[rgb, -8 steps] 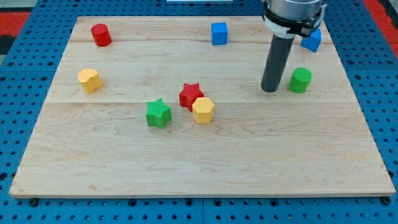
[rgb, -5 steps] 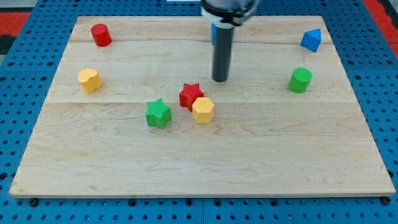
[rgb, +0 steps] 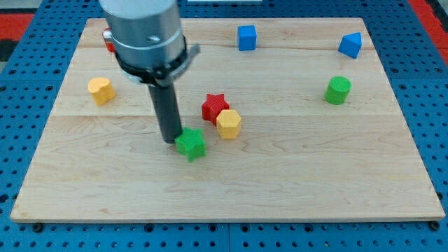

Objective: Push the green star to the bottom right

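Note:
The green star (rgb: pixel 191 145) lies on the wooden board (rgb: pixel 294 175), a little left of centre. My tip (rgb: pixel 169 139) touches its upper left side. The rod rises from there to the arm's grey body at the view's top left. A red star (rgb: pixel 214 107) and a yellow hexagonal block (rgb: pixel 229 124) sit touching each other just right of and above the green star.
A yellow block (rgb: pixel 101 89) sits at the left. A red cylinder (rgb: pixel 109 40) at the top left is mostly hidden by the arm. A blue cube (rgb: pixel 246 37) is at the top centre, a blue block (rgb: pixel 351 45) at the top right, a green cylinder (rgb: pixel 338 90) at the right.
My tip has swept from the right side across to the left and down, reaching the green star. The green star has shifted a little right and down.

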Available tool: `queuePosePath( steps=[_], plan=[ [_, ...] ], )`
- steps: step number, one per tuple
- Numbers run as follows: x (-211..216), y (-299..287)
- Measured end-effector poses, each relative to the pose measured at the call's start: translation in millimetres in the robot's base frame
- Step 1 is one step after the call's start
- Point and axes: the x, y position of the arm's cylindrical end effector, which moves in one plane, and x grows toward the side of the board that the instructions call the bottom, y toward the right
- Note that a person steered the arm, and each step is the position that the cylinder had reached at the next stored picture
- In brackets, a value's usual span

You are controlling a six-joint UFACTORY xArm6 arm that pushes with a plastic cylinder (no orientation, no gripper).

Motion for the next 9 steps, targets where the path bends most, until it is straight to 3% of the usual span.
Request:
queuePosePath(
  steps=[3,8,9],
  plan=[
    [73,68],
    [79,117],
    [82,100]
  ],
)
